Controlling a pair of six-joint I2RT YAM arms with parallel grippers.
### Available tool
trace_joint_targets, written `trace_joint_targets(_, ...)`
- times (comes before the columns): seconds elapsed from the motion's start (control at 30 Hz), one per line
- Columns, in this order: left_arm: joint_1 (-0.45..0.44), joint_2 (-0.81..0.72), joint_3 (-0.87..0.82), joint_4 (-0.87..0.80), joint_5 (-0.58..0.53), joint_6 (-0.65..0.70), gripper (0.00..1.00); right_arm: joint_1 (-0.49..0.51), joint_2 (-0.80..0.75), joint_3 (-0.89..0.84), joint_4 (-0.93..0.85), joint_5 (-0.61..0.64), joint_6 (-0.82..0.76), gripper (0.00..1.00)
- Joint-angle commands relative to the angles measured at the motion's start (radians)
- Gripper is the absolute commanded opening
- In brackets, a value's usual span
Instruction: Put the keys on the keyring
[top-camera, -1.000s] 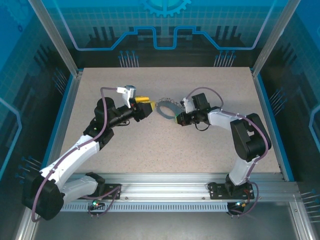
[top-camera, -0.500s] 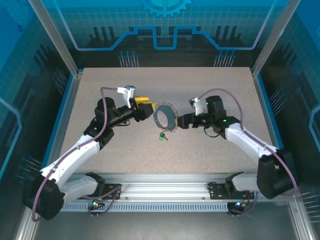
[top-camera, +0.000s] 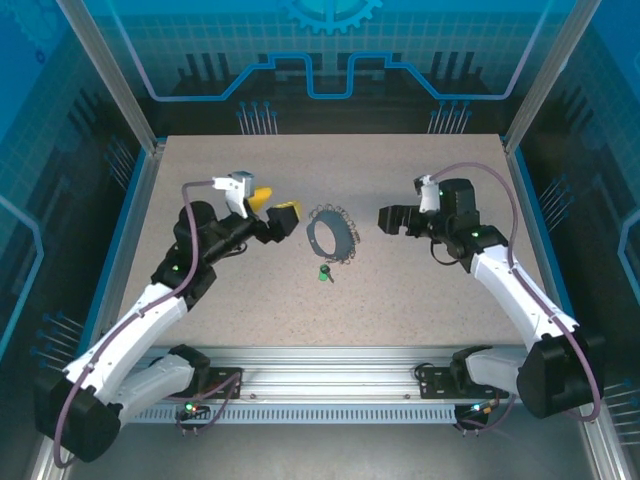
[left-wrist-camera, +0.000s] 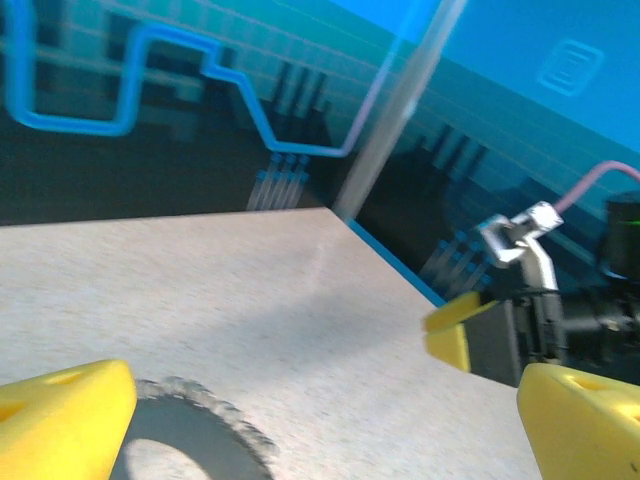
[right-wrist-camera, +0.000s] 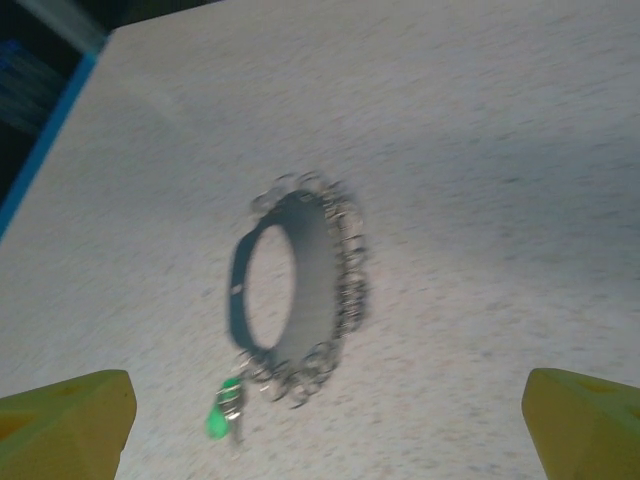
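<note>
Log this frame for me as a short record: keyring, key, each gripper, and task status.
keyring: lying on the table, between the two grippers
key: green-tagged, on the table at the ring's near edge; whether it is threaded on cannot be told
left gripper: open, empty, high above the table, to the ring's left
right gripper: open, empty, to the ring's right, apart from it
held items: none
task status: neither gripper grips the key or the ring

Robot lab cell.
Speckled beige tabletop (top-camera: 400, 300); aluminium posts (top-camera: 112, 75) at 10 and 2 o'clock; blue circuit-printed panel (top-camera: 330, 60) at 12.
</note>
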Motion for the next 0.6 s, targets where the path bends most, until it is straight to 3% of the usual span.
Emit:
trace_joint_targets(0.0, 0.051, -0.029, -0.024, -0.084, -0.169, 0.113, 0.99, -0.032, 0.026, 0.025, -0.026, 0.228, 0.021, 1.00)
trace_joint_targets(0.13, 0.140, -0.044, -0.083, -0.063, -0.257, 0.229, 0.99, -0.048, 0.059, -0.080, 0.145, 0.459, 0.031, 1.00)
trace_joint_targets(0.3, 0.292, -0.034, -0.270, 0.155, -0.260, 0.267, 0.99, -0.065, 0.126, -0.125, 0.212, 0.621, -0.058, 1.00)
trace_joint_targets(0.4, 0.363, 0.039, -0.377, 0.343, -0.233, 0.258, 0.99, -0.080, 0.145, -0.170, 0.271, 0.685, -0.096, 1.00)
trace_joint_targets(0.57, 0.395, 0.259, -0.456, 0.588, -0.208, 0.256, 0.99, -0.088, 0.187, -0.307, 0.511, 0.664, -0.162, 1.00)
